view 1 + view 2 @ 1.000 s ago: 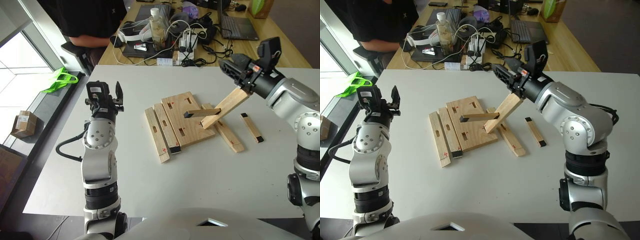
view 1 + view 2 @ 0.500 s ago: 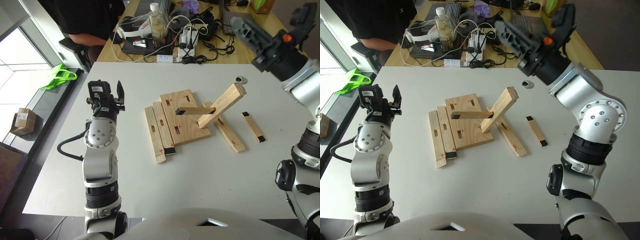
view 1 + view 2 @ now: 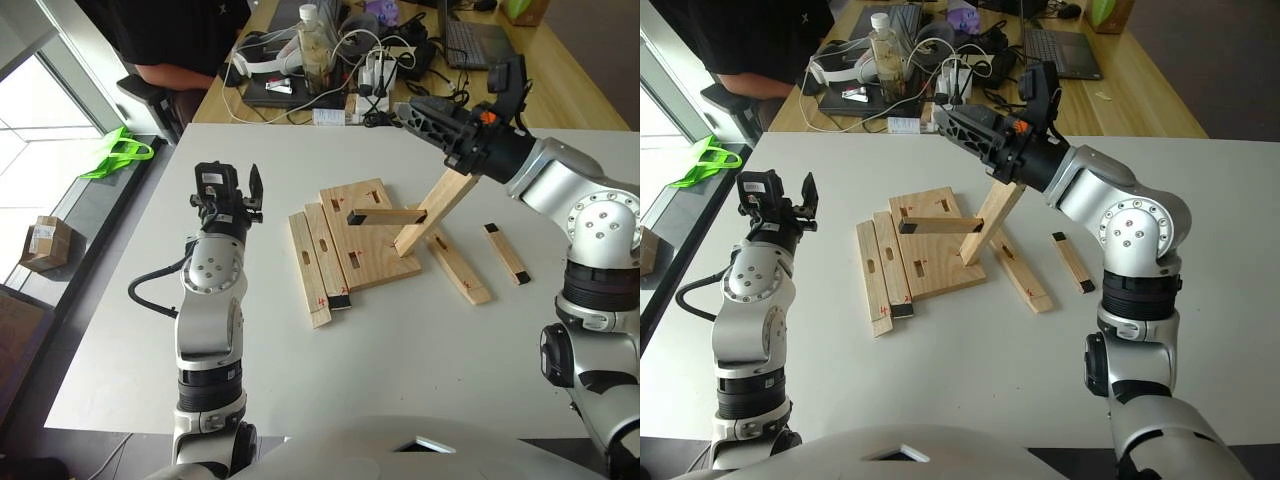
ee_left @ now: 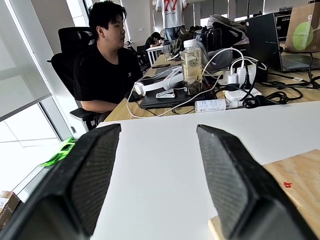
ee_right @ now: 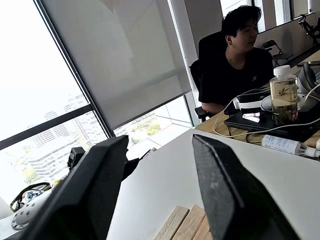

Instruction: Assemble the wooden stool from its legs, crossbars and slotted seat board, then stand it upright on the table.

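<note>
The right arm, which half a second ago was lifted high and clear behind the table, has come back down over the top end of the leg (image 3: pixel 437 208); the leg itself has hardly shifted. It stands tilted, its foot on the near right corner of the slotted seat board (image 3: pixel 368 266), with one crossbar (image 3: pixel 386 215) plugged into its side and jutting level over the board. The right gripper (image 5: pixel 157 150) is spread wide with nothing between its fingers. The eye views put the leg's top just under its body, but whether they touch I cannot tell. The step looks like retaking the leg, so the fingers should drop further and close across its flat faces near the top. They should not press from above, because the piece is only propped and a sideways nudge could topple it or work the crossbar out of its joint. Another leg (image 3: pixel 460 270) lies flat to the right of the foot, and a second crossbar (image 3: pixel 503 254) lies apart to the right. Two slotted strips (image 3: pixel 314 262) touch the board's left edge. The left gripper (image 4: pixel 157 135), fingers wide and empty, is held level above the table (image 3: pixel 300 380), well left of the parts. It could steady the board.
</note>
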`<state>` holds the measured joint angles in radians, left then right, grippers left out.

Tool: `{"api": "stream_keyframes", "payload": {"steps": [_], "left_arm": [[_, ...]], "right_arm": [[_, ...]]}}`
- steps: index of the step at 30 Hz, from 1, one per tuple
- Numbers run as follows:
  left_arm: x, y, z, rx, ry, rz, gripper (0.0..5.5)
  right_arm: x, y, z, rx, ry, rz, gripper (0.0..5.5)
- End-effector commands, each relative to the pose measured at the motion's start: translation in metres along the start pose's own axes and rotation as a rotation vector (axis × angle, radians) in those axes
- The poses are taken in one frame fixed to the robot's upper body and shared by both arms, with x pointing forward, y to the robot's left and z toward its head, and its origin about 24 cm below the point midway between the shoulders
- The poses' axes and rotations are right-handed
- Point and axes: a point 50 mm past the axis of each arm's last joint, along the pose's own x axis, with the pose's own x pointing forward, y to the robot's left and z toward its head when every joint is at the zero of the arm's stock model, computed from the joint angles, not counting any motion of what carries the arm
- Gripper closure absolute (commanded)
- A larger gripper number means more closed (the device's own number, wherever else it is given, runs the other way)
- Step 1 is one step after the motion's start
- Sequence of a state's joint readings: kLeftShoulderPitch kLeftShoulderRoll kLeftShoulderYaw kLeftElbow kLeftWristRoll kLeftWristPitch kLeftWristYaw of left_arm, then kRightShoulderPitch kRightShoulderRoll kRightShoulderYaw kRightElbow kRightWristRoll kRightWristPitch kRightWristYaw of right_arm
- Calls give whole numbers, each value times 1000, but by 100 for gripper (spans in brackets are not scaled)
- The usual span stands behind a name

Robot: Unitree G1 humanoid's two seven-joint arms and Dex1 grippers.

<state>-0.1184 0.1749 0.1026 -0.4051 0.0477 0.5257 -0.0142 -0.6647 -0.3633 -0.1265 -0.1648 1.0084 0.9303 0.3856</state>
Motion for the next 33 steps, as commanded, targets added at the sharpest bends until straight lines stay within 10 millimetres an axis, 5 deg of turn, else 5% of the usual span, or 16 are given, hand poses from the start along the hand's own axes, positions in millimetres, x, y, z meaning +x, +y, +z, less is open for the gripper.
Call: {"api": "stream_keyframes", "payload": {"steps": [1, 4, 7, 11, 15, 19, 23, 27, 33], "left_arm": [[0, 1, -2, 12, 17, -7, 267], [-1, 4, -6, 36, 53, -21, 267], [-2, 7, -13, 74, 108, -62, 267], [-4, 12, -15, 99, 139, -89, 267], [-6, 13, -12, 119, 135, -109, 267], [-14, 8, -12, 132, 124, -124, 267], [-29, -7, -30, 204, 244, -331, 267], [-50, -17, -50, 268, 385, -526, 267], [-58, -25, -51, 220, 458, -645, 267]], "right_arm": [[-9, 11, 34, 9, -158, 60, 314], [-25, 14, 60, 105, -331, 129, 314], [-47, 13, 63, 196, -402, 181, 314], [-76, 15, 29, 232, -306, 153, 314], [-97, -18, 13, 226, -424, -245, 314], [-103, -28, 1, 191, -429, -425, 314], [-112, -41, -20, 124, -374, -576, 314], [-127, -50, -65, 34, -203, -683, 314], [-156, -43, -131, 12, 59, -641, 314]]}}
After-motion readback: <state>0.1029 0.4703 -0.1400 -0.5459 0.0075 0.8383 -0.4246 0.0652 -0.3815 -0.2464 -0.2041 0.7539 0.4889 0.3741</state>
